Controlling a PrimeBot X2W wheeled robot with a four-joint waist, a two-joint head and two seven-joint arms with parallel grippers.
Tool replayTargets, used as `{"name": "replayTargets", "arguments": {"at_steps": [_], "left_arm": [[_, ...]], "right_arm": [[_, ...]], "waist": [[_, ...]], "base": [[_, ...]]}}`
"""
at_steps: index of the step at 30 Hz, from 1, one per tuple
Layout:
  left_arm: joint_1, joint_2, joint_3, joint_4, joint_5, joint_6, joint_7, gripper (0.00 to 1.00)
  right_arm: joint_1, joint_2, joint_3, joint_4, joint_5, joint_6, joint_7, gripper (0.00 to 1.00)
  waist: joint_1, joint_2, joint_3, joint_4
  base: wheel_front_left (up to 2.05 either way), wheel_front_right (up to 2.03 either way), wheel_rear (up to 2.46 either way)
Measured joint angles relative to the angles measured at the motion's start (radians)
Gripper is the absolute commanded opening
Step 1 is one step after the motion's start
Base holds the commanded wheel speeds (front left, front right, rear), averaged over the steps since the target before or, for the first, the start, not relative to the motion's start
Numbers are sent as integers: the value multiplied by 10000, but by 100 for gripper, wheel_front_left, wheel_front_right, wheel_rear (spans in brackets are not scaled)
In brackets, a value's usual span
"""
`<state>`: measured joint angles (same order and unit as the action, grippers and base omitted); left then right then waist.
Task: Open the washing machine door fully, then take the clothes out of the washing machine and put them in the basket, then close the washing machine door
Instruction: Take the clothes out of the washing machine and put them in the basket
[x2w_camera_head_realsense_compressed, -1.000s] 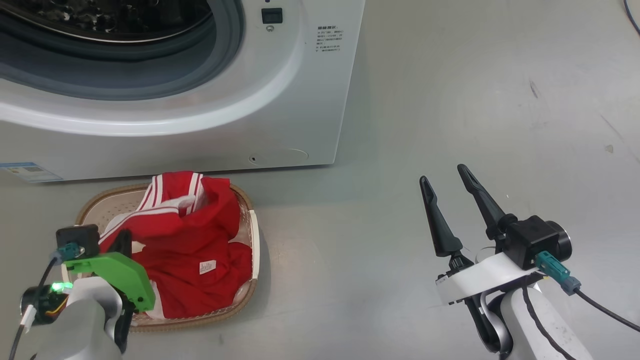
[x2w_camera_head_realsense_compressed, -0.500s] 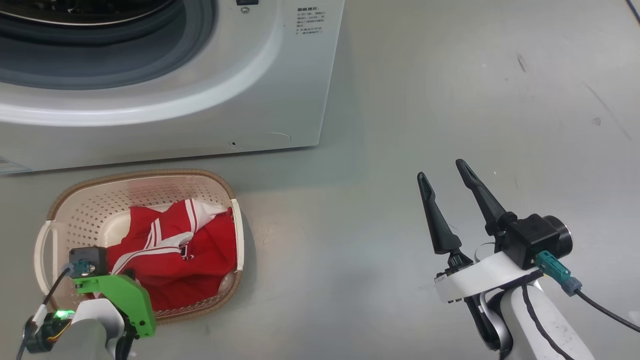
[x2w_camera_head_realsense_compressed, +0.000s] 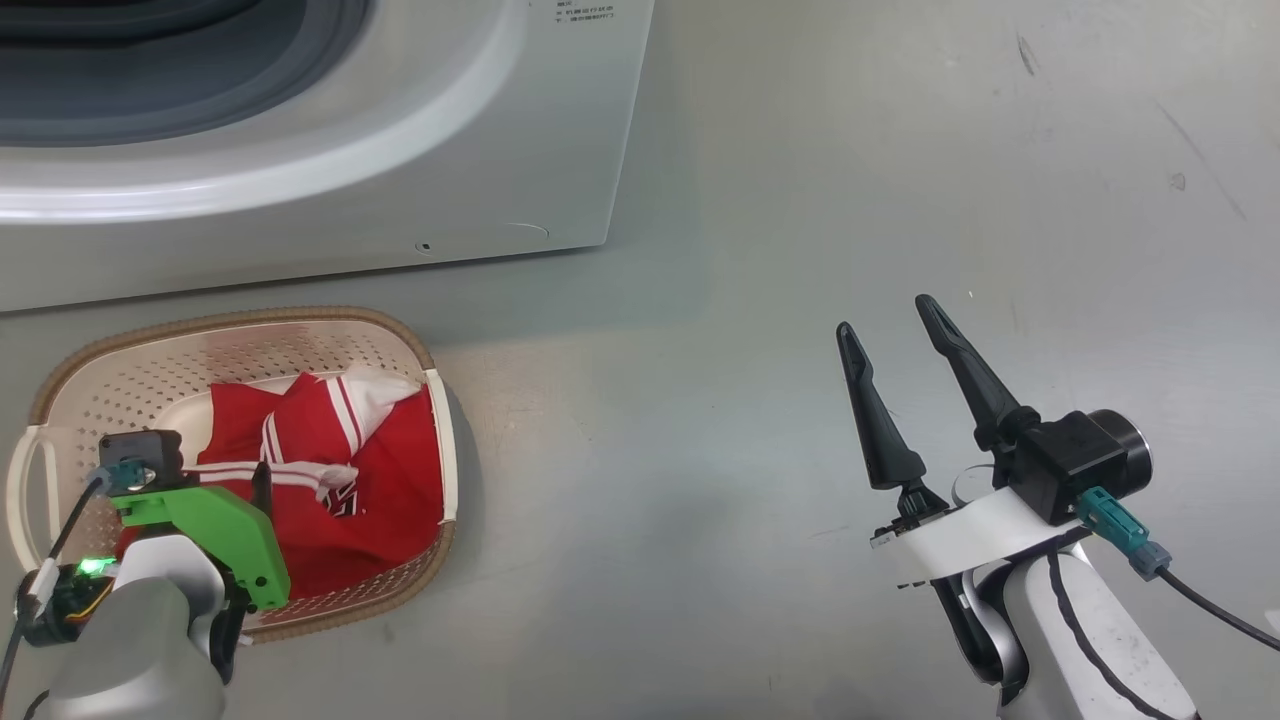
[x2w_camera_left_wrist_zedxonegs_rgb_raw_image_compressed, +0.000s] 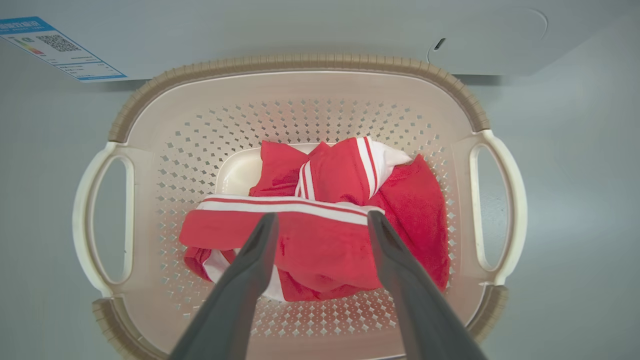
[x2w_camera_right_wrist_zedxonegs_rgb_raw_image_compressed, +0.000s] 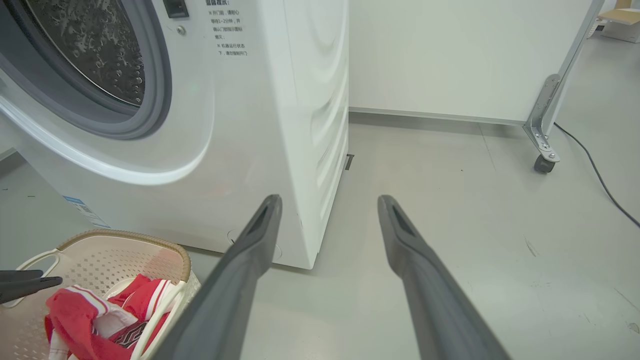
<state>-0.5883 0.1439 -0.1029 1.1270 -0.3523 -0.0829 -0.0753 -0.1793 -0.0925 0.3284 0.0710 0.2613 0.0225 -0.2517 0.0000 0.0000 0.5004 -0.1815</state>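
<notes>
The clothes lay bunched inside the basket, just before the washing machine, with the left fingers released above them and the right fingers spread empty well beside the basket.

The basket stands on the floor just before the washing machine, below its drum opening. The clothes lie inside it, heaped toward its right and near side. The left gripper hangs over that heap. The right gripper is well off to the right, above bare floor. Beyond the machine's right side stands a panel on a castor, with a cable lying beside it.
</notes>
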Motion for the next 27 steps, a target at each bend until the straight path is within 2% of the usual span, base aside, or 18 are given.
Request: {"name": "replayTargets", "arguments": {"at_steps": [13, 27], "left_arm": [[-57, -299, -222, -69, 23, -17, -1058, 100], [27, -763, -581, -761, 105, -291, -1708, 100]], "right_arm": [[-5, 15, -79, 230, 4, -71, 0, 100], [35, 12, -428, 596, 111, -71, -2, 100]], "waist": [[0, 0, -299, 135], [0, 0, -1368, 662]], "base": [[0, 0, 0], [0, 0, 0]]}}
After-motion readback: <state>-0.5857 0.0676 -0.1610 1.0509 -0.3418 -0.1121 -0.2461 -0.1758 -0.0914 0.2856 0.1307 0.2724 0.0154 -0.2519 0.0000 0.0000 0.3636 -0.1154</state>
